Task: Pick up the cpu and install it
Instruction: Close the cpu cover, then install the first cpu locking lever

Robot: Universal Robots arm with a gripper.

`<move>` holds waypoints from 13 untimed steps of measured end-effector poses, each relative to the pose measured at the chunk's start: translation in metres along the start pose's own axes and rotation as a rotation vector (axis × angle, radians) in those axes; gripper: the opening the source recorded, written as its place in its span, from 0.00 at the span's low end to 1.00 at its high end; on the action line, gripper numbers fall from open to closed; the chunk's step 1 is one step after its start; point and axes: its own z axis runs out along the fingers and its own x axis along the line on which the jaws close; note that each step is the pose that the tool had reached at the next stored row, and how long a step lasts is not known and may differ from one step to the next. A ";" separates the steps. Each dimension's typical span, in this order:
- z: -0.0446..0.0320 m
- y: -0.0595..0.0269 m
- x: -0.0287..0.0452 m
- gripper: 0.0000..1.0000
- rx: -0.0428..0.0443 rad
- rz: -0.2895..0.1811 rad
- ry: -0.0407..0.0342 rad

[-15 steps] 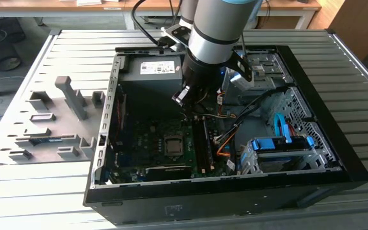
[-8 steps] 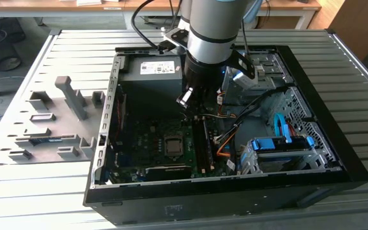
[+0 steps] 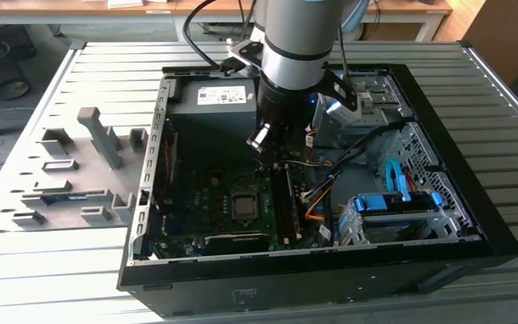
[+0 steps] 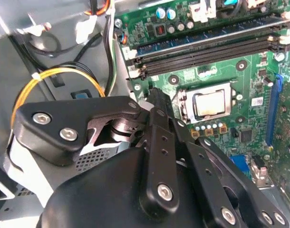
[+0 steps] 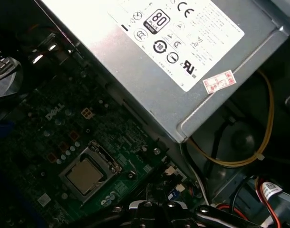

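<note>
Inside the open computer case (image 3: 475,223), cpu (image 4: 210,103) already sits in its socket; gripper (image 4: 157,97), at its one o'clock in the exterior view, looks narrowed and empty

White label (image 5: 183,33) with round marks on grey metal box (image 5: 149,95); red-printed sticker (image 5: 219,81) beside it; white lettering (image 5: 54,112) on motherboard (image 5: 45,156).

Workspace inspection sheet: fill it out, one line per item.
Surface: ribbed grey table carrying an open computer case.
Job's things: cpu lies in its socket on the green motherboard, seen in both wrist views; nothing grips it.
Clutter: grey fixture tray with upright holders, on the exterior view's left of the case.
Gripper: gripper hangs inside the case above the motherboard, near the grey power supply.
Cables: yellow wire loop beside the power supply; blue cables by the drive cage.
Surroundings: wooden desks behind the table.
</note>
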 end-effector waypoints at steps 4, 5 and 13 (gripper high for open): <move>0.0002 0.0021 0.0022 0.10 0.0147 -0.015 0.0159; 0.0003 0.0021 0.0021 0.10 0.0166 -0.027 0.0185; 0.0003 0.0021 0.0022 0.10 0.0139 -0.054 0.0174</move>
